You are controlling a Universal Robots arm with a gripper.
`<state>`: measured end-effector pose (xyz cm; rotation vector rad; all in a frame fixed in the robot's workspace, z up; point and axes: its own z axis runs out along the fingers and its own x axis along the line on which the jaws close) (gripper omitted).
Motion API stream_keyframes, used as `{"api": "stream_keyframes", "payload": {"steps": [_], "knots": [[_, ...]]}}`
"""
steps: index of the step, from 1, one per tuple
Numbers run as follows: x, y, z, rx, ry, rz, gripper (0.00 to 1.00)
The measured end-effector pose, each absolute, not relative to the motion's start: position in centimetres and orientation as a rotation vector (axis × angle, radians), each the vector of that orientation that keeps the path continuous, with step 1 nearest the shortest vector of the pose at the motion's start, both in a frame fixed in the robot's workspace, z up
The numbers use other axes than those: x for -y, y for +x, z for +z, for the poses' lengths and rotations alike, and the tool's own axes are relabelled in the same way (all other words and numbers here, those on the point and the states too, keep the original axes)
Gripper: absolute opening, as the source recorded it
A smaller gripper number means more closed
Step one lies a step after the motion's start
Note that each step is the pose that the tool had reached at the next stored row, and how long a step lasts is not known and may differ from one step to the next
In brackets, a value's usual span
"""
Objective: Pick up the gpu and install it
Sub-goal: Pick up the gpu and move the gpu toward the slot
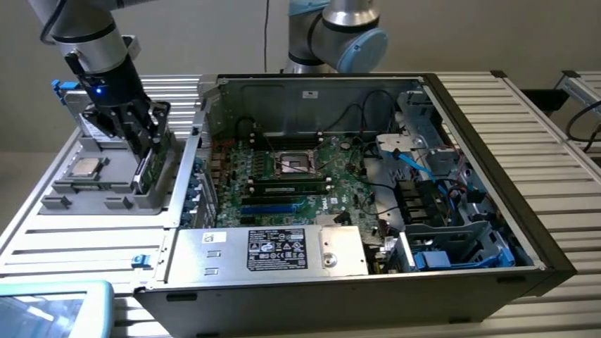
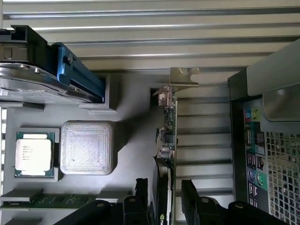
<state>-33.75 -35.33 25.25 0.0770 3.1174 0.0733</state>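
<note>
Hand part open and empty, fingers either side of the upright gpu.

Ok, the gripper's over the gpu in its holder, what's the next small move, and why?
Probably close the gripper on the gpu: its jaws stand open, one on each side of the card, which stands on edge in the gray holder, not yet gripped.

The gpu has a shiny metal bracket. The gray tray looks like dull plastic. The table is ribbed metal.
</note>
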Motion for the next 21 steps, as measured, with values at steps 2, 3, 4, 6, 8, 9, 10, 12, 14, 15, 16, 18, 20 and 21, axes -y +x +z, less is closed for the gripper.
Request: {"api": "stream_keyframes", "payload": {"steps": [2,3,4,6,8,9,10,12,14,15,16,18,20,21], "knots": [[35.5,-33.7,24.9,-3.117,0.077,0.073,0.43],[35.6,-33.7,24.8,-3.117,0.077,0.073,0.43],[35.6,-33.7,24.7,-3.118,0.077,0.073,0.43],[35.7,-33.7,24.6,-3.118,0.077,0.073,0.43],[35.9,-33.7,24.6,-3.118,0.077,0.073,0.43],[36.2,-33.7,24.5,-3.118,0.077,0.074,0.43],[36.2,-33.7,24.3,-3.118,0.077,0.074,0.43],[36.2,-33.7,24.3,-3.118,0.077,0.074,0.43],[36.2,-33.7,24.3,-3.119,0.077,0.074,0.43],[36.2,-33.7,24.2,-3.118,0.077,0.074,0.43],[36.2,-33.7,24.1,-3.118,0.077,0.074,0.43],[36.1,-33.7,24.0,-3.119,0.077,0.074,0.43],[35.8,-33.7,23.9,-3.119,0.077,0.074,0.43],[35.7,-33.7,23.9,-3.119,0.078,0.074,0.43]]}}
